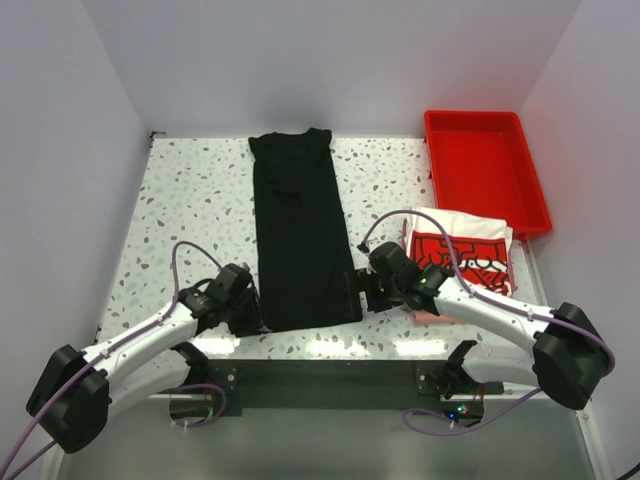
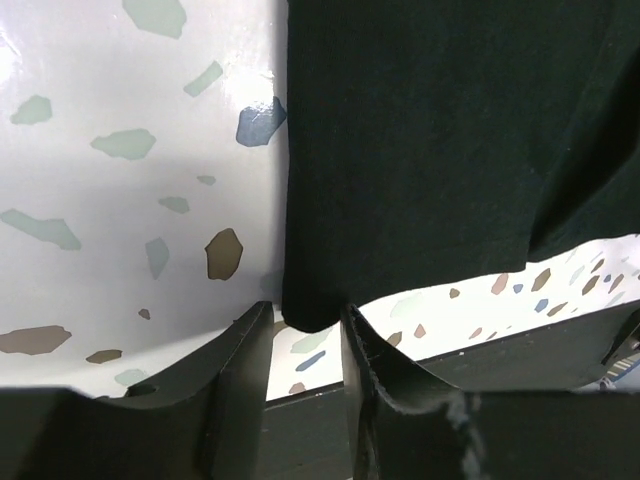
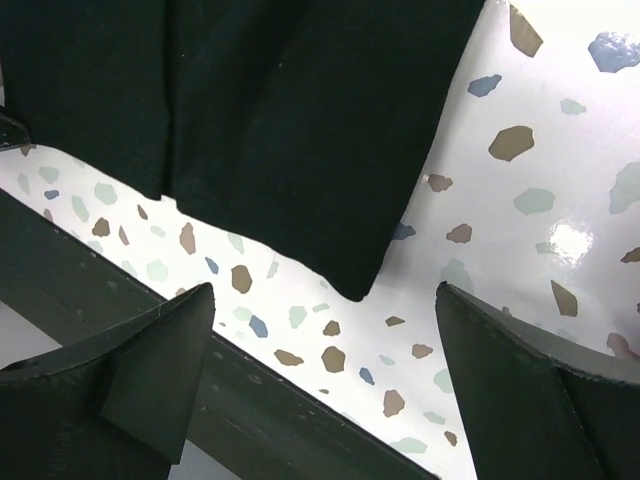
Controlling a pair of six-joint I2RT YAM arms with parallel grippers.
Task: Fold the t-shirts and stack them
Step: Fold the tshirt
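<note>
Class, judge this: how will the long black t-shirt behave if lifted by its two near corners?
Probably floppy: the black t-shirt lies flat with soft creases, so it should sag between the left hand and right hand. Likely light for its size, being thin cloth. It may slide easily on the glossy table.

Bare counter [image 1: 190,210] is left open to the left of the black t-shirt [image 1: 298,235], and a narrower strip to its right. Farther right, passage is blocked by the red tray [image 1: 482,165] and the white printed t-shirt [image 1: 480,250].
</note>
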